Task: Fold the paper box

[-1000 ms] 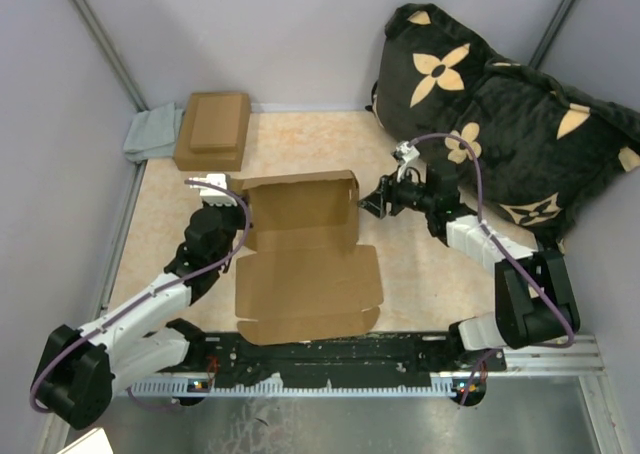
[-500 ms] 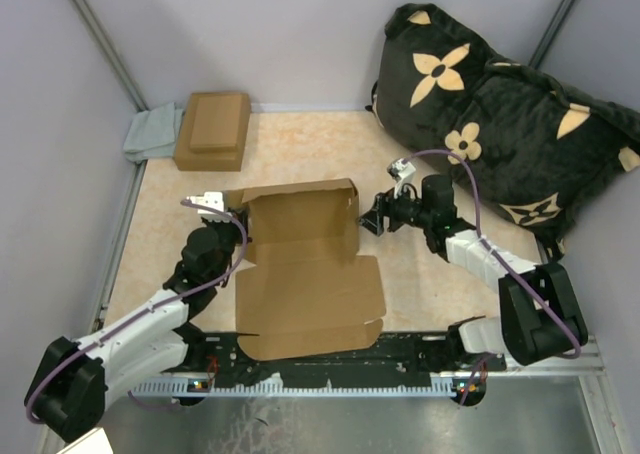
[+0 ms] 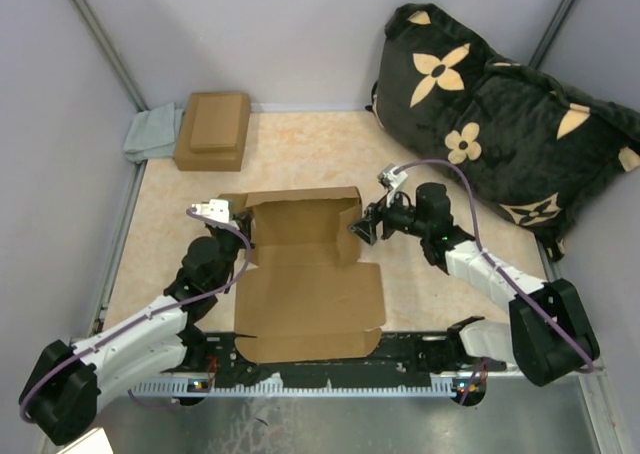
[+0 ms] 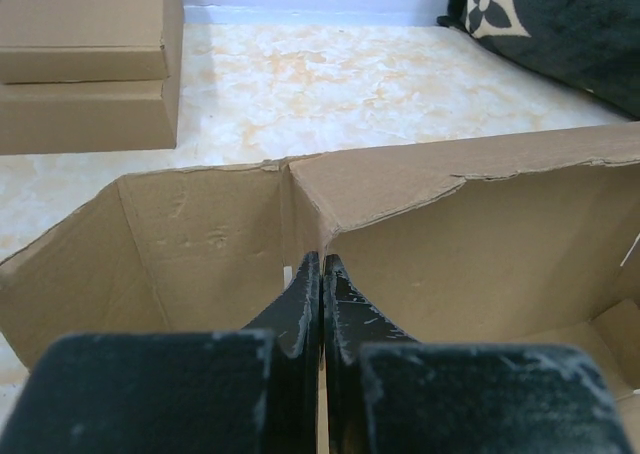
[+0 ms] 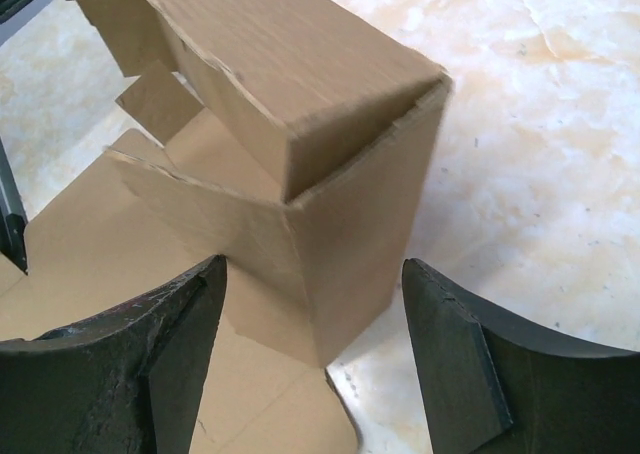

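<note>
Paper box (image 3: 305, 264) looks light and creasable, so grip wall edges; my left pincer (image 4: 321, 264) is shut at its left wall, my right pincer (image 5: 312, 269) wide astride its corner.

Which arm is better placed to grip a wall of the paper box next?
Probably right: the right gripper is open and aimed at a corner of the paper box. The left gripper is shut at the inner left corner and must open first.

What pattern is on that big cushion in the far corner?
The cushion is black with tan flower and diamond shapes, clearest in the top external view.
</note>
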